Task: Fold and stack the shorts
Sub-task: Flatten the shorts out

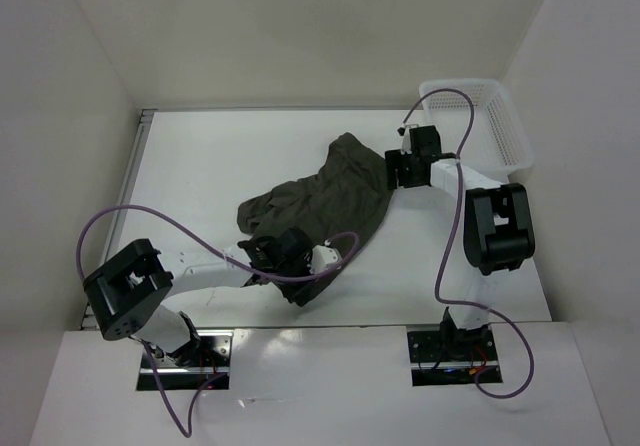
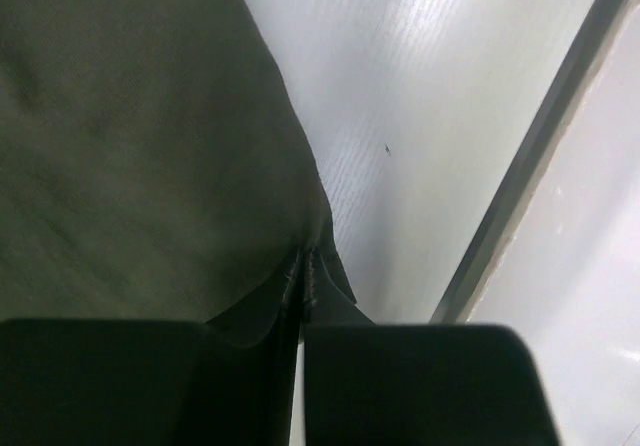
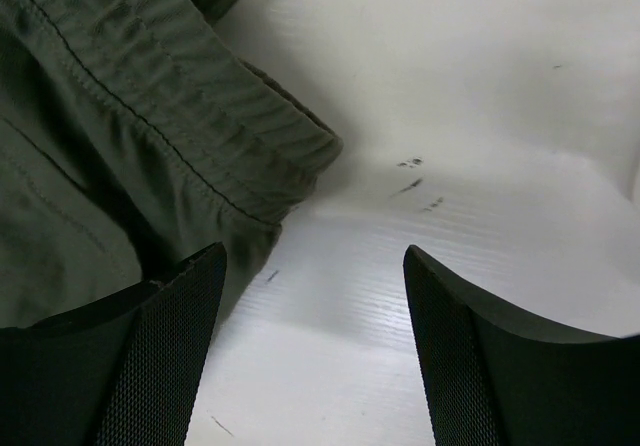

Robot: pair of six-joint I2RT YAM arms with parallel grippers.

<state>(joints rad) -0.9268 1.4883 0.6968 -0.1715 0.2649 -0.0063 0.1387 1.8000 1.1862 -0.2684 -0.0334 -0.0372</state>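
Shorts lie crumpled mid-tabletop, running from the near edge toward the far right corner. My left pincer is pinched tight on a fold at their edge. My right pincer stands wide apart at the waistband, gripping nothing.

Your white table sits boxed in by plain off-white walls on three sides. You can see a grey metal rail along its left edge, under even, soft light.
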